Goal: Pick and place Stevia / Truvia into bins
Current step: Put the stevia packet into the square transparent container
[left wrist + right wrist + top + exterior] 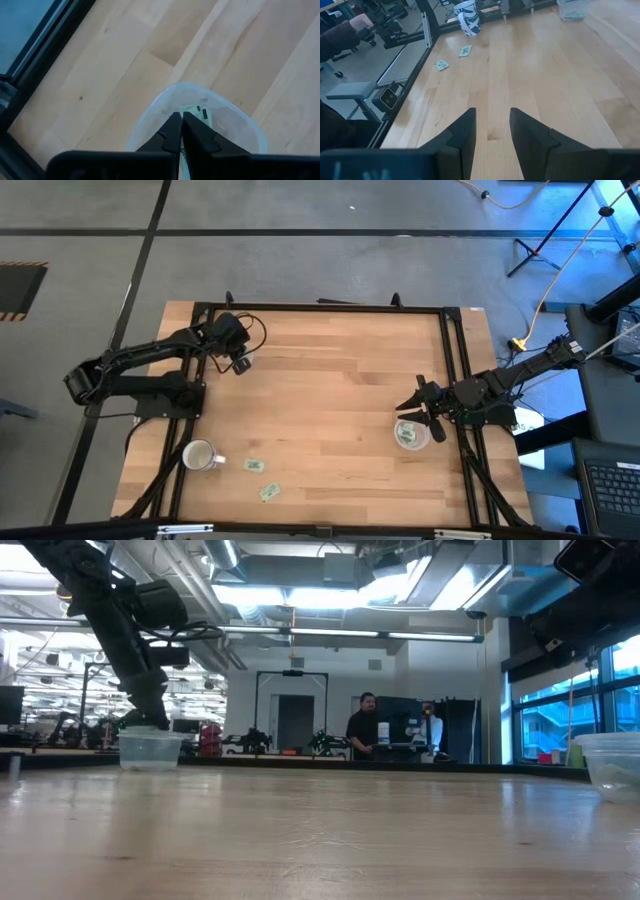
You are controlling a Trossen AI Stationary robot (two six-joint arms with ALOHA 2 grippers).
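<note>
1. The wooden table [330,410] carries everything, with a black frame [455,360] running along its edges.
2. The left arm reaches over the table's far-left part; its left gripper [181,120] hangs directly over a clear plastic bin [235,125], fingers pressed together with the tips just above the bin's opening. The low view shows this bin [150,750] standing on the wood right under the arm.
3. The right arm comes in from the table's right edge; the right gripper [492,120] has its fingers spread apart with nothing between them, bare wood below.
4. A second clear bin [408,433] sits just beside the right gripper, touching or nearly touching its fingers in the high view, with green-and-white sachets inside.
5. A white mug [199,455] stands well ahead of the right gripper, near the table's front-left corner; the right wrist view shows blue markings on it [468,17].
6. Inside the bin under the left gripper lies a Stevia sachet [202,112], just beyond the closed fingertips.
7. Two loose sachets lie on the wood near the mug, far from both grippers: one [254,466] closer to the mug, the other [269,492] nearer the front edge.
</note>
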